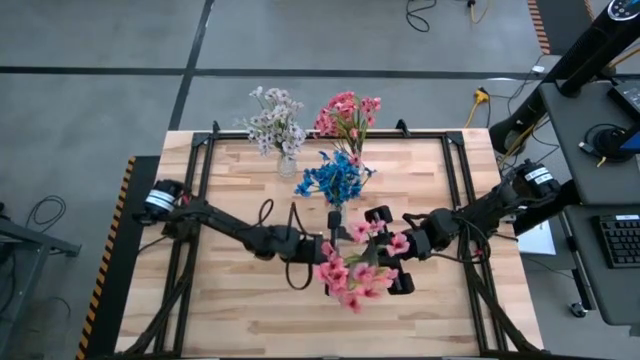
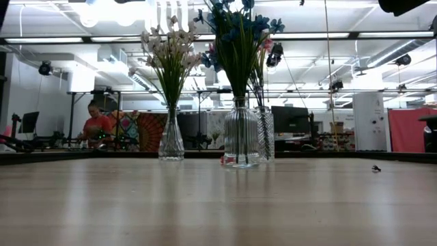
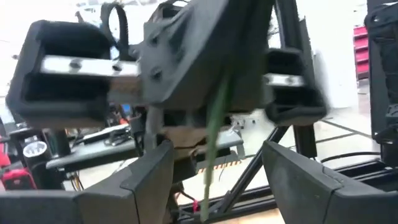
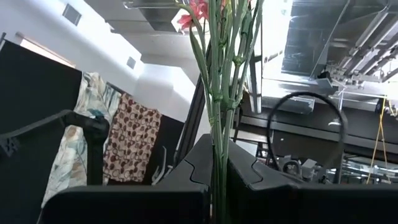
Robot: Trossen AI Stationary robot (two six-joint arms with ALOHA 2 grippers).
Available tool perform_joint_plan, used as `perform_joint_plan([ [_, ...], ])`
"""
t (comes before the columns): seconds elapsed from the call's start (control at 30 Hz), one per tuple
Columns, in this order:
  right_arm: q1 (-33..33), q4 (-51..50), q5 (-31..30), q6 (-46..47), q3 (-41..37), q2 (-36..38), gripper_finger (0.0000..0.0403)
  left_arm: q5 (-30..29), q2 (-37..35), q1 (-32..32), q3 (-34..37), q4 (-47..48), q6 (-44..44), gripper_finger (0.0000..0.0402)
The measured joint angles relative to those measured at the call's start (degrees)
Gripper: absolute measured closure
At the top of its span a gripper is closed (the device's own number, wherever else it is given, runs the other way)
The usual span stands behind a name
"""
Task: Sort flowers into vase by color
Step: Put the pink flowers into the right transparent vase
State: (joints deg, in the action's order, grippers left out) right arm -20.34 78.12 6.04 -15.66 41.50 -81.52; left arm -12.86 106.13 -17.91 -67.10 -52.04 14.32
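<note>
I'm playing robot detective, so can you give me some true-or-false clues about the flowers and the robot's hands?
1. The right gripper is shut on the pink flowers. True; their green stems run up between its fingers.
2. The blue flowers are lying flat on the table. False; they stand upright in a clear glass vase.
3. The white flowers stand in their own vase. True.
4. The left gripper is squeezed shut. False; its fingers stand apart, with a thin green stem between them.
5. Every vase is empty. False; the three vases at the far side of the table all hold flowers.
</note>
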Motion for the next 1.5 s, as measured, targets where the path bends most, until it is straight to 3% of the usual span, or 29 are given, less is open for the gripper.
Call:
perform_joint_plan([
  [0.17, 0.0, 0.0, 0.0, 0.0, 0.0, 0.0, 0.0394, 4.9, 0.3, 1.0, -0.3, 0.0, -1.0, 0.0175],
  [0.4, 0.2, -4.1, -5.0, 1.8, 0.0, 0.9, 0.0394, 5.7, 0.4, 1.2, -0.7, 1.8, -1.5, 0.0196],
  [0.8, 0.5, -6.5, -5.1, 1.3, 0.1, 1.3, 0.0394, 7.8, 0.4, 2.2, -1.4, 3.9, -1.3, 0.0242],
  [1.3, 0.5, -7.1, -4.7, 0.6, 0.1, 1.3, 0.0394, 10.3, 0.4, 5.6, -1.6, 3.4, -0.6, 0.0247],
  [1.4, 0.5, -7.1, -4.7, 0.5, 0.1, 1.3, 0.0394, 10.2, 0.4, 5.7, -1.6, 3.4, 1.2, 0.0267],
  [1.5, 0.5, -7.2, -4.5, 0.6, 0.1, 1.3, 0.0394, 10.1, 0.4, 5.6, -1.6, 3.4, 2.9, 0.0314],
])
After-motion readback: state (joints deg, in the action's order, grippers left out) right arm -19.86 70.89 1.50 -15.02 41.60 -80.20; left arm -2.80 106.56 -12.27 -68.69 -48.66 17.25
